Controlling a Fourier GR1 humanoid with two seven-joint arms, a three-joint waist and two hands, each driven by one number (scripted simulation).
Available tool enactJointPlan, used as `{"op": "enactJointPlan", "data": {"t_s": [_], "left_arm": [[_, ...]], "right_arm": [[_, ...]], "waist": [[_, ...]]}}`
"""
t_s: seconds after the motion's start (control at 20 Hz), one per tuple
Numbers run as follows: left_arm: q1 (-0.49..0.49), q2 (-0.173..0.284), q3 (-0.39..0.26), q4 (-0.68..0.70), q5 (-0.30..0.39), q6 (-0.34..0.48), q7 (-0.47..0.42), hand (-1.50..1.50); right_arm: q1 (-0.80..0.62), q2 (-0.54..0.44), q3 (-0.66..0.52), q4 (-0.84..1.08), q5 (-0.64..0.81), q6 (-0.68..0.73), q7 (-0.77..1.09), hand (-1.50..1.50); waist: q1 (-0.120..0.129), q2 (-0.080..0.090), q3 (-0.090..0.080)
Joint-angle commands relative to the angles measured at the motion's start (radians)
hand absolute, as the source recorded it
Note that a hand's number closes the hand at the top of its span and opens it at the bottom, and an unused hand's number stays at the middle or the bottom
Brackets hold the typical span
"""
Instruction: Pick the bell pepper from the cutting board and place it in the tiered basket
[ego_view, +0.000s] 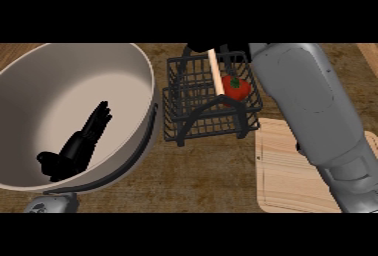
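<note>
Right forearm (317, 115), grey and smooth-shelled, comes in from the lower right edge and runs diagonally up across the cutting board (288, 170) to the top of the tiered basket (193, 119). Right hand (230, 50) shows only as a black patch at the basket's upper rim; whether its fingers are spread or closed cannot be told, since the wrist and basket wires hide them. Bell pepper (237, 88), red with a small green stem, sits inside the basket's upper right part, below that hand and beside a pale wooden handle bar across the basket's top; contact between hand and pepper cannot be judged. Left hand (83, 140) appears at the left, black, fingers straight and close together, pointing up and right, overlapping the inside of a large beige bowl (44, 75), holding nothing. Bowl is round, matte, with a pale rim edge. Basket is black wire mesh, rectangular, with an arched black frame at its front. Cutting board is light wood, rounded corners, lying just right of the basket. Counter (207, 170) is brown, mottled wood grain. No labels or writing readable.
</note>
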Motion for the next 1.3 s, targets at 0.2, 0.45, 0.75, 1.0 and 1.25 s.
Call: {"op": "enactJointPlan", "data": {"t_s": [0.2,0.45,0.75,1.0,1.25], "left_arm": [[-0.048,-0.059,-0.030,0.130,-0.014,-0.004,-0.047,0.00],[-0.056,-0.064,-0.041,0.058,-0.009,0.001,0.020,0.00],[-0.046,-0.055,-0.024,0.110,-0.020,-0.008,-0.037,0.00],[-0.032,-0.051,-0.024,0.063,-0.015,-0.014,-0.001,0.00],[0.014,-0.062,-0.033,0.030,-0.007,-0.022,-0.018,0.00]], "right_arm": [[-0.028,0.152,-0.017,0.075,-0.013,-0.069,0.004,1.50],[-0.037,0.174,-0.071,0.172,-0.144,-0.049,0.108,1.50],[-0.052,0.176,-0.134,0.170,-0.305,-0.105,0.244,-1.50],[-0.037,0.159,-0.178,0.145,-0.270,-0.219,0.188,-1.50],[-0.056,0.032,-0.182,0.144,-0.114,-0.374,0.146,-1.50]], "waist": [[-0.028,0.007,-0.011],[-0.023,0.006,-0.011],[-0.031,0.004,-0.011],[-0.030,0.005,-0.011],[-0.032,0.008,-0.012]]}}
